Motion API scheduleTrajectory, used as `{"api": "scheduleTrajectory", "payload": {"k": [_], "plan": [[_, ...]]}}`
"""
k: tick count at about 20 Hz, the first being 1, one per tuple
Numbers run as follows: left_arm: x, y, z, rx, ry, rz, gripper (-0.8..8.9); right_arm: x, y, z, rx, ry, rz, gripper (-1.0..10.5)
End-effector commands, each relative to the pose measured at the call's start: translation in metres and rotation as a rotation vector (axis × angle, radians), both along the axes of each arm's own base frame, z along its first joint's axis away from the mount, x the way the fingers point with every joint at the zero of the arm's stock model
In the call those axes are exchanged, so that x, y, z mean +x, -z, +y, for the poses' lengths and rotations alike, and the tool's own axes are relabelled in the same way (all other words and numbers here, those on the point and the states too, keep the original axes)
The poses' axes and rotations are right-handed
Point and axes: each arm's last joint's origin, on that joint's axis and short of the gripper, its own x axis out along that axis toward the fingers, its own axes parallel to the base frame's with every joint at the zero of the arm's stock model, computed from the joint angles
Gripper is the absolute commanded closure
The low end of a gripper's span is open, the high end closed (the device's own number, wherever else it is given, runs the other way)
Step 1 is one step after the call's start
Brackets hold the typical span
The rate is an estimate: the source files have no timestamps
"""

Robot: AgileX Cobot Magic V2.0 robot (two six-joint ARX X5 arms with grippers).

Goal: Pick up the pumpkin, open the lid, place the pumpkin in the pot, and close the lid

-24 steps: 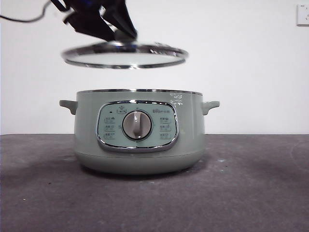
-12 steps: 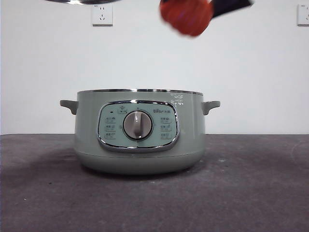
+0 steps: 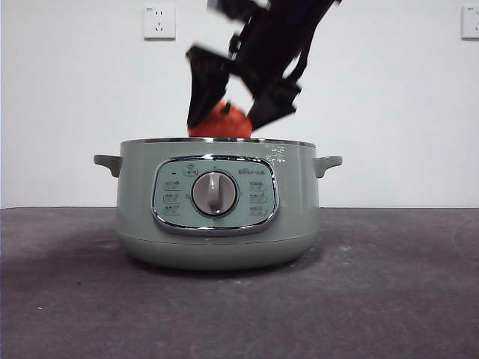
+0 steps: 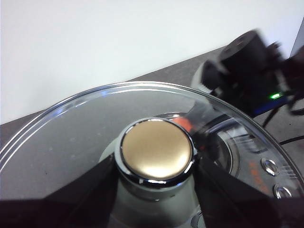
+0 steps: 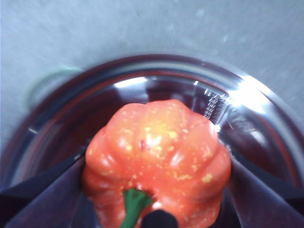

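The sage-green pot [image 3: 217,206] stands open in the middle of the table, dial facing the front view. My right gripper [image 3: 233,118] is shut on the orange-red pumpkin [image 3: 221,123] and holds it right at the pot's rim; in the right wrist view the pumpkin [image 5: 159,161] hangs over the shiny inner bowl [image 5: 256,128]. My left gripper [image 4: 154,190] is shut on the knob [image 4: 156,153] of the glass lid [image 4: 71,137], held up out of the front view. Through the lid a bit of the pumpkin and the right arm [image 4: 251,71] show.
The dark grey table [image 3: 389,299] runs to both sides of the pot. A white wall with two sockets [image 3: 159,21] stands behind. The pot's side handles [image 3: 107,162] stick out left and right.
The left gripper lifted the lid up and out of the front view. The right gripper brought the pumpkin in from the upper right and lowered it to the pot's rim.
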Motion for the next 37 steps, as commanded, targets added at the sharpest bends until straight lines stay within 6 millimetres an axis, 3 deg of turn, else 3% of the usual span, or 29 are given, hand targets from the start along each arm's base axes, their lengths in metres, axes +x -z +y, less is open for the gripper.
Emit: {"api": "scheduleTrajectory", "payload": {"k": [1, 4, 12, 13, 14, 16, 21, 23, 25, 28, 31, 33, 37], "plan": [[-0.005, -0.007, 0.002, -0.030, -0.001, -0.052, 8.22, 0.008, 0.020, 0.006, -0.046, -0.023, 0.022, 9.6], [-0.006, -0.006, 0.002, -0.028, 0.001, -0.045, 8.22, 0.010, 0.040, 0.009, -0.106, -0.044, 0.065, 9.6], [-0.006, -0.006, 0.002, -0.028, 0.004, -0.045, 8.22, 0.005, 0.061, 0.008, -0.215, -0.082, 0.170, 9.6], [-0.006, -0.006, 0.002, -0.028, 0.005, -0.044, 8.22, 0.005, 0.062, 0.008, -0.219, -0.083, 0.176, 9.1], [-0.006, -0.006, 0.002, -0.028, 0.006, -0.042, 8.22, 0.005, 0.062, 0.008, -0.217, -0.084, 0.172, 7.5], [-0.006, -0.006, 0.002, -0.027, 0.006, -0.041, 8.22, 0.005, 0.062, 0.009, -0.213, -0.082, 0.167, 3.3], [-0.006, -0.006, 0.002, -0.027, 0.007, -0.041, 8.22, 0.010, 0.047, 0.012, -0.165, -0.058, 0.130, 2.8], [-0.005, -0.006, 0.002, -0.026, 0.008, -0.039, 8.22, 0.007, 0.030, 0.009, -0.131, -0.038, 0.103, 2.8], [0.000, -0.005, 0.000, -0.024, 0.010, -0.034, 8.22, -0.002, -0.004, -0.002, -0.119, 0.023, 0.016, 2.9], [0.021, 0.000, -0.010, -0.010, 0.041, 0.012, 8.22, -0.031, -0.078, -0.043, -0.042, 0.196, -0.117, 2.9], [0.056, 0.009, -0.029, -0.004, 0.078, 0.044, 8.22, -0.081, -0.142, -0.089, 0.061, 0.266, -0.233, 2.9], [0.077, 0.017, -0.043, 0.004, 0.100, 0.061, 8.22, -0.113, -0.168, -0.110, 0.110, 0.268, -0.291, 2.9], [0.117, 0.038, -0.071, 0.014, 0.156, 0.095, 8.22, -0.158, -0.196, -0.139, 0.191, 0.263, -0.374, 2.9]]}}
